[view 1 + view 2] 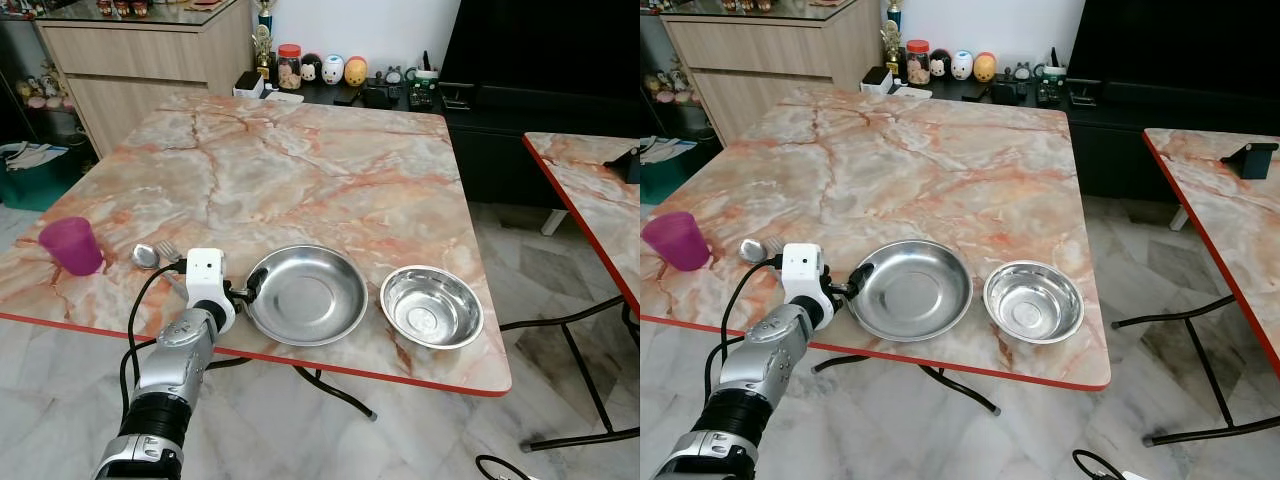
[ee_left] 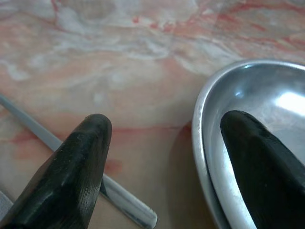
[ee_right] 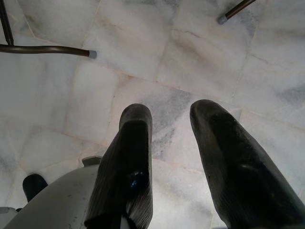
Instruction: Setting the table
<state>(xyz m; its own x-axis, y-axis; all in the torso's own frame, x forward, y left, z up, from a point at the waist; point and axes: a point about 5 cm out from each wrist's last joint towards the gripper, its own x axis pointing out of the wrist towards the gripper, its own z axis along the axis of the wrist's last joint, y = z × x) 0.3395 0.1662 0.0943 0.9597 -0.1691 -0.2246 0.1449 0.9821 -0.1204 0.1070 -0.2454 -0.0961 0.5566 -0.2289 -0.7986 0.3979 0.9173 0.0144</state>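
Left hand (image 1: 248, 290): lower left of the frame, at the near edge of the tabletop (image 1: 300, 170); fingers spread apart and straddling the left rim of the plate, one finger (image 2: 259, 167) over the inside of the dish, the other (image 2: 76, 171) outside above the marble. Not closed on the rim; contact cannot be told.
Right hand (image 3: 171, 157): hangs idle over the pale marble floor (image 3: 143, 57); fingers parted, nothing between them.
Plate (image 1: 307, 294): shallow steel dish, lower centre, near the front edge of the tabletop.
Bowl (image 1: 431, 306): steel, deeper, just right of the plate, a narrow gap between them, near the front right corner.
Spoon (image 1: 146, 256) and fork (image 1: 168, 250): lying side by side just left of the left hand, handles running under its white wrist housing; one handle (image 2: 86, 176) shows beside the outer finger.
Cup (image 1: 71, 245): purple, upright, far left edge of the tabletop, left of the spoon.
Far side: low dark cabinet (image 1: 380, 100) behind the tabletop, upper centre, with a red-lidded jar (image 1: 289, 67) and a row of small round figures (image 1: 333, 70).
Right edge: corner of a second marble tabletop (image 1: 590, 190).
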